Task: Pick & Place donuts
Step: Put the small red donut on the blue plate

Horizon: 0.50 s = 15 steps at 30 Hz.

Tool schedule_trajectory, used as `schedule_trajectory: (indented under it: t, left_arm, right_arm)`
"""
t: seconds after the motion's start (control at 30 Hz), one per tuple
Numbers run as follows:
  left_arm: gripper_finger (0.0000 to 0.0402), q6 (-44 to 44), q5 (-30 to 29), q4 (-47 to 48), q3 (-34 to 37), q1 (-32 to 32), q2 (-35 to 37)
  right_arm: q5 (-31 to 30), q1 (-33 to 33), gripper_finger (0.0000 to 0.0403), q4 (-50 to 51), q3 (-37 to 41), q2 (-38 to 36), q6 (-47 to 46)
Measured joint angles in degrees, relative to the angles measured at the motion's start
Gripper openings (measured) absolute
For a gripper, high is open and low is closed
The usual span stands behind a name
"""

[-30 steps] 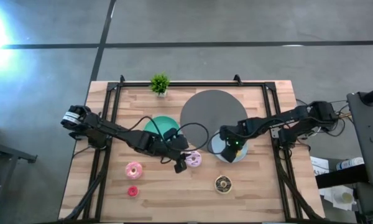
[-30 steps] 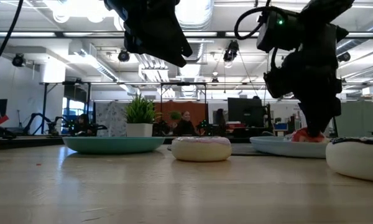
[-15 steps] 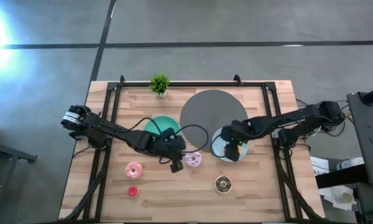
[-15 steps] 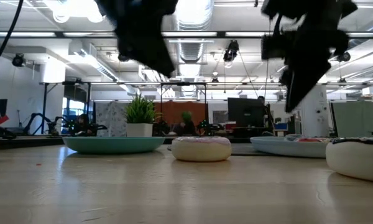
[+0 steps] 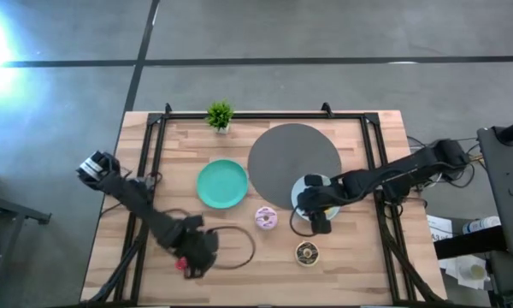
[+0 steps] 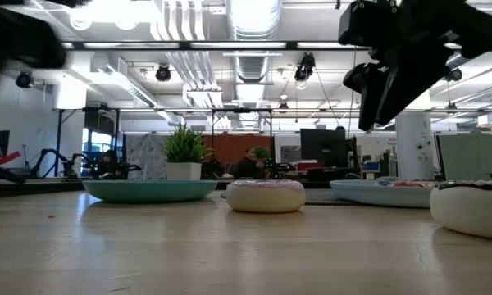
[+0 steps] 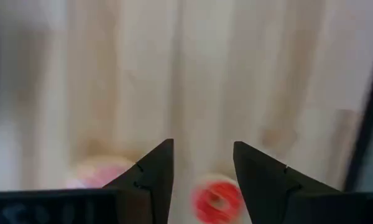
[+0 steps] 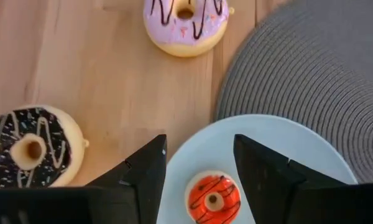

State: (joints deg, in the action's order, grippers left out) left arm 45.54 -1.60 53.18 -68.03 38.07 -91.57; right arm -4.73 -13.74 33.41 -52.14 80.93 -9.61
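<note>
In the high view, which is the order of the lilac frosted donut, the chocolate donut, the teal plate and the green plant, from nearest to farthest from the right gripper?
From the right gripper, open at the pale blue plate's near edge:
1. Chocolate donut, toward the table's near edge.
2. Lilac frosted donut, toward the left arm's side. It is only slightly farther.
3. Teal plate, farther to that side.
4. Green plant, at the far edge.

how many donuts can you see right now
5. A lilac frosted donut and a chocolate donut lie on the table; an orange donut sits on the pale blue plate; a pink donut and a red donut lie beneath the left gripper. Others may be hidden.
</note>
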Motion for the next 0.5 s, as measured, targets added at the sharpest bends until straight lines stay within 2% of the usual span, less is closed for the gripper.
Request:
schedule_trajectory:
  t: [0.13, 0.27, 0.5]
  left_arm:
    - [0.0140, 18.11, 0.55, -0.25, 0.00, 7.73, 0.00]
    - [0.0140, 34.32, -3.22, -0.53, 0.02, 13.72, 0.00]
    - [0.0140, 56.56, -7.98, -0.41, 5.90, 16.21, 0.10]
  right_arm:
    - [0.02, 0.00, 0.0180, -0.81, 0.00, 1.45, -0.01]
    - [0.02, 0.04, 0.0180, -4.18, 0.00, 2.38, -0.15]
    - [0.07, 0.46, 0.0180, -9.33, 0.02, 4.22, -0.32]
